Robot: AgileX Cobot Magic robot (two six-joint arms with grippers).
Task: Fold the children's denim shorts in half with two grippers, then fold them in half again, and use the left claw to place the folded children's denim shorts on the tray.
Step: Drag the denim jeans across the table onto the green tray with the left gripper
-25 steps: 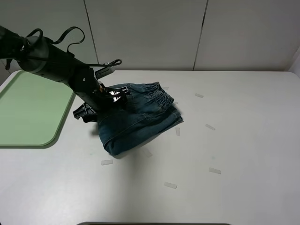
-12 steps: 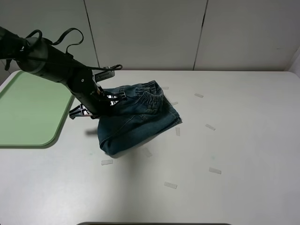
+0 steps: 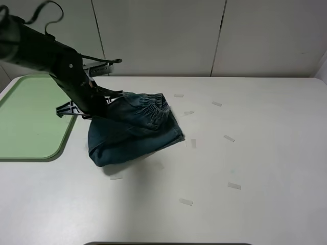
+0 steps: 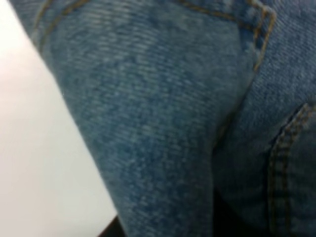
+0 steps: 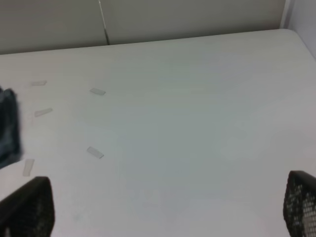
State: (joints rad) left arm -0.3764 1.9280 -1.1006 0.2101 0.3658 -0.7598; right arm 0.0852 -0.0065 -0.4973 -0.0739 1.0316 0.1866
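Note:
The folded denim shorts hang from my left gripper, which is shut on their upper left edge; the lower part droops to the white table. In the left wrist view the denim fills most of the picture and hides most of the fingers. The pale-green tray lies left of the shorts, with its rim just beside the gripper. My right gripper is open and empty over bare table; it is outside the exterior view. A dark edge of the shorts shows far off in the right wrist view.
Several small pale tape strips lie on the white table, for example one towards the front and one to the right of the shorts. A panelled wall stands behind the table's far edge.
My left arm has lifted and carried the shorts to the left, towards the tray. The shorts' bundle has shifted left with it, away from the tape strips.

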